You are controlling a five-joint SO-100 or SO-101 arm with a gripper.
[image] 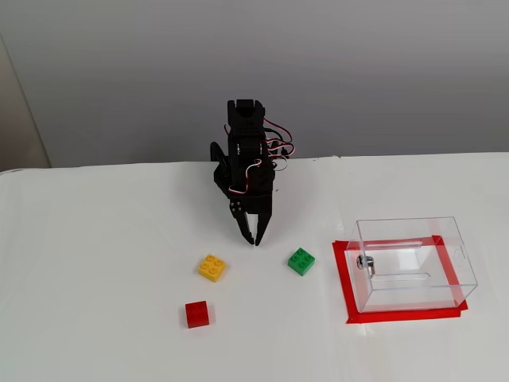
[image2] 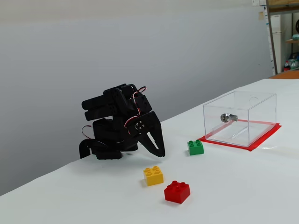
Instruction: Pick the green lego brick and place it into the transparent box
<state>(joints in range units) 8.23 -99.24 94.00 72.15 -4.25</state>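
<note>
The green lego brick lies on the white table, to the left of the transparent box in a fixed view; it also shows in the other fixed view. The box stands on a red tape rectangle and has a small metal fitting on one wall. My black gripper points down above the table behind the bricks, apart from the green brick. Its jaws are together and hold nothing.
A yellow brick and a red brick lie to the left of the green one. The red tape frames the box. A grey wall stands behind the table.
</note>
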